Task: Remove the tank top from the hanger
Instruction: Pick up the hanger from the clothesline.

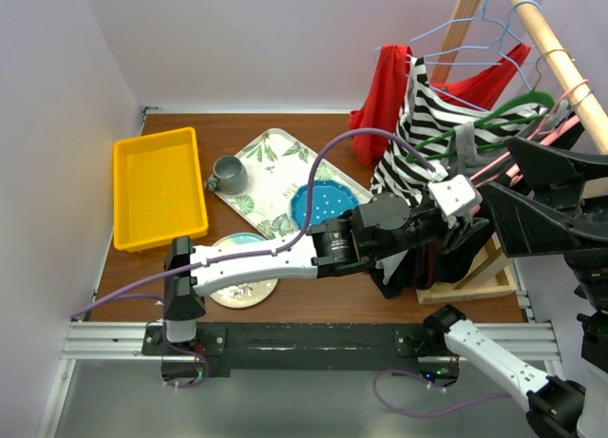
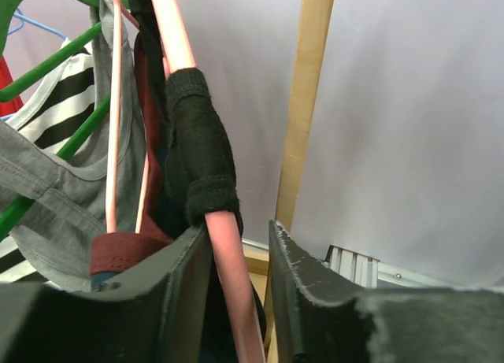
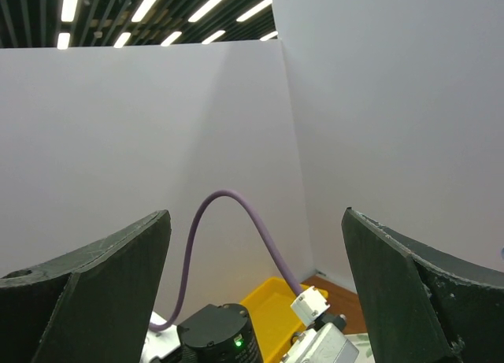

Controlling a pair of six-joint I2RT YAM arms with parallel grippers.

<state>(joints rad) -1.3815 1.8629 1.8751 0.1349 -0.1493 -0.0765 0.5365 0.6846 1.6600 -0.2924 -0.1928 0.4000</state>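
The worktop (image 1: 285, 139) is showing smooth brown wood grain, and the rack post (image 2: 303, 103) is looking like pale, bare wood. The yellow bin (image 1: 157, 186) is gleaming as glossy plastic. The pink hanger (image 2: 177, 32) is appearing smooth and satiny, with black knitted cloth (image 2: 201, 154) wrapping it. The fingers (image 2: 315, 300) of the left gripper (image 2: 238, 235) are showing matt dark plastic, rough at the edges.

No text, label, brand, number or sign can be read in any of the views.
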